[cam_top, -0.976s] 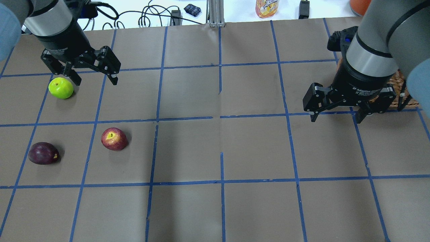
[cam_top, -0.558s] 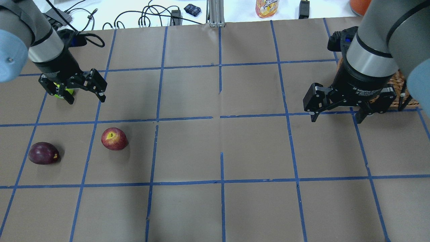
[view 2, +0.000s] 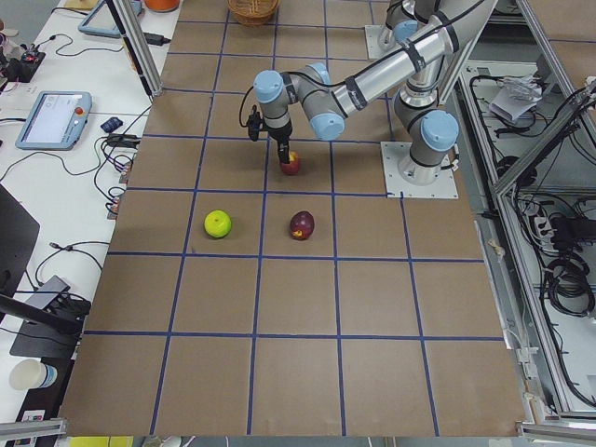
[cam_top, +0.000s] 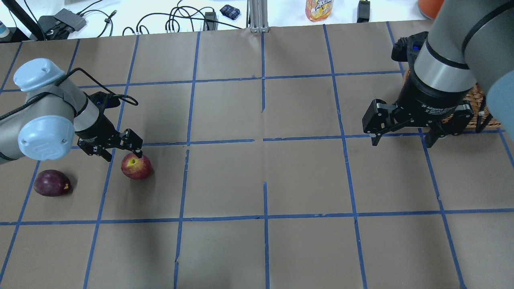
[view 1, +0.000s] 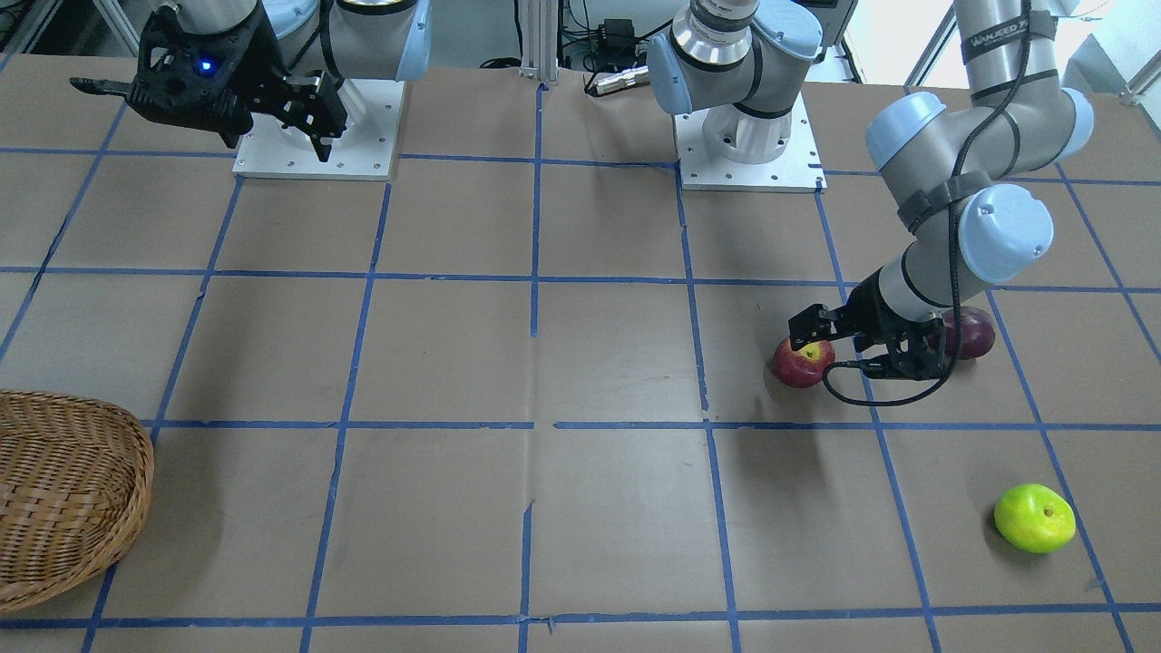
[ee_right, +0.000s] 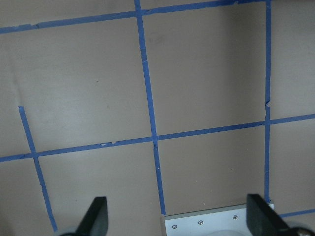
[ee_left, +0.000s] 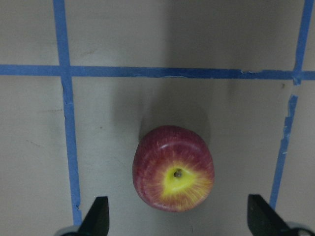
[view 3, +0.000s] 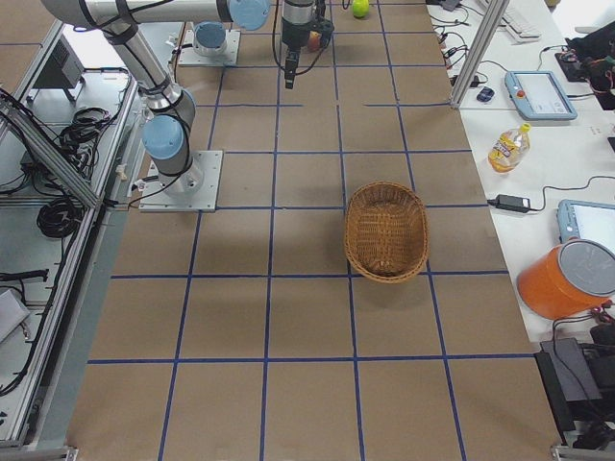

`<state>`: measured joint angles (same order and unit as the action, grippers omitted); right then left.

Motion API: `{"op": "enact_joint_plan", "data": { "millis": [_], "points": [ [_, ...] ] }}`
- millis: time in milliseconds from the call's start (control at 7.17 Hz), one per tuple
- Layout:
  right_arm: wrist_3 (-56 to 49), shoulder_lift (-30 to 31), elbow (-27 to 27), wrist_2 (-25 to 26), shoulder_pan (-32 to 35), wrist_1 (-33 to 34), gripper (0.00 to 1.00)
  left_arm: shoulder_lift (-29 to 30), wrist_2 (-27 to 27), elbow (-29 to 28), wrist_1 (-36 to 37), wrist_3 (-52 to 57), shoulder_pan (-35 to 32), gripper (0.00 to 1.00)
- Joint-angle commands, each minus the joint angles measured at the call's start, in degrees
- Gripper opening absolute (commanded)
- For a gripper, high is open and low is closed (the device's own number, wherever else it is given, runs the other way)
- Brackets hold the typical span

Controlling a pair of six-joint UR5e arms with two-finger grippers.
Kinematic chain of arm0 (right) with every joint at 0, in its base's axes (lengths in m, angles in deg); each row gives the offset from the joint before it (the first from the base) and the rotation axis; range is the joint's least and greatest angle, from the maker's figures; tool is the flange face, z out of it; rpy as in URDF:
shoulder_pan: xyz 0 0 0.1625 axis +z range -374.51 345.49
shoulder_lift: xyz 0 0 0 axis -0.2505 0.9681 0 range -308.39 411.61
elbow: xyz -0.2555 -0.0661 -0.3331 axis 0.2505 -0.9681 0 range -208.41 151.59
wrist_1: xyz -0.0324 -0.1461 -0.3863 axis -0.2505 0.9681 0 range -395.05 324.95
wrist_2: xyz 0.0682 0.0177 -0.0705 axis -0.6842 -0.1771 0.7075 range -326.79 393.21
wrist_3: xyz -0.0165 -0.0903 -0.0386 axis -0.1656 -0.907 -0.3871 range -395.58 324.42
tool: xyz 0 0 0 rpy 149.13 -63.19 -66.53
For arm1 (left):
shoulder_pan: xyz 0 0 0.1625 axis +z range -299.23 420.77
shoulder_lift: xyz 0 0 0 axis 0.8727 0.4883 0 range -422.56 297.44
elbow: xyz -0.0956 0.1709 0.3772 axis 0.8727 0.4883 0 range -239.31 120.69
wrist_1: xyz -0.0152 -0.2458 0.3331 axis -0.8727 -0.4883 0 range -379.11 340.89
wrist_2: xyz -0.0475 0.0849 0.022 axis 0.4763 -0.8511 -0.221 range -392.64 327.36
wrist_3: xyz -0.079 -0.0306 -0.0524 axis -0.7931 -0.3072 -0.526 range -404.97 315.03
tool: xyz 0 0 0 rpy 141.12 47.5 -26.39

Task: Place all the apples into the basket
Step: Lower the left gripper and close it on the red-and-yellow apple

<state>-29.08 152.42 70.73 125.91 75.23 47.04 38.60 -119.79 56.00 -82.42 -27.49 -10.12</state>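
Observation:
The red apple [cam_top: 136,166] lies on the table at my left, and also shows in the front view [view 1: 803,363]. My left gripper [cam_top: 123,154] is open and low over its far side; in the left wrist view the apple [ee_left: 173,174] lies ahead of the open fingertips [ee_left: 96,216]. The dark purple apple [cam_top: 51,183] lies to its left. The green apple [view 1: 1034,518] lies farther out, hidden by my left arm in the overhead view. My right gripper [cam_top: 401,140] is open, empty and raised. The wicker basket [view 1: 63,490] sits behind it on my right.
Brown paper with a blue tape grid covers the table [cam_top: 265,180]. Cables, a drink bottle [cam_top: 319,9] and an orange bucket [view 3: 567,279] lie beyond the far edge. The right wrist view shows bare table and a white base plate [ee_right: 216,221].
My left gripper has left the green apple, moved toward me and lowered beside the red apple. It stays open. The right arm and the apples have not moved.

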Motion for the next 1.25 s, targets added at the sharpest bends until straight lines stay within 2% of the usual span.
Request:
{"op": "enact_joint_plan", "data": {
  "millis": [0,279,418,558,697,837,976,1115],
  "points": [
    [0.0,0.0,0.0,-0.06,0.0,0.0,1.0,4.11,-0.03,2.72,6.61,0.09,0.05,1.0],
    [0.0,-0.09,0.0,0.02,0.0,0.0,1.0,6.14,-0.12,3.33,6.89,-0.87,-0.13,1.0],
    [-0.09,-0.09,0.0,0.03,0.0,0.0,1.0,5.97,-0.38,3.16,6.89,-0.7,-0.13,0.86],
    [-0.09,-0.09,0.0,0.03,0.0,0.0,1.0,5.89,-0.56,2.99,6.89,-0.17,-0.22,0.5],
    [-0.09,-0.09,0.0,0.03,0.0,0.0,1.0,5.19,-0.39,2.9,6.89,-0.26,-0.3,0.36],
    [-0.09,-0.09,0.0,0.03,0.0,0.0,1.0,3.79,-0.21,1.77,5.94,-0.87,-1.09,0.36],
    [0.0,-0.09,0.0,0.03,0.0,0.0,1.0,4.21,2.23,-0.25,3.84,-3.05,-3.79,0.36],
    [0.0,-0.09,0.09,0.03,0.0,0.0,1.0,5.0,6.86,-2.27,4.6,-13.86,-10.96,0.36]
  ]
}}
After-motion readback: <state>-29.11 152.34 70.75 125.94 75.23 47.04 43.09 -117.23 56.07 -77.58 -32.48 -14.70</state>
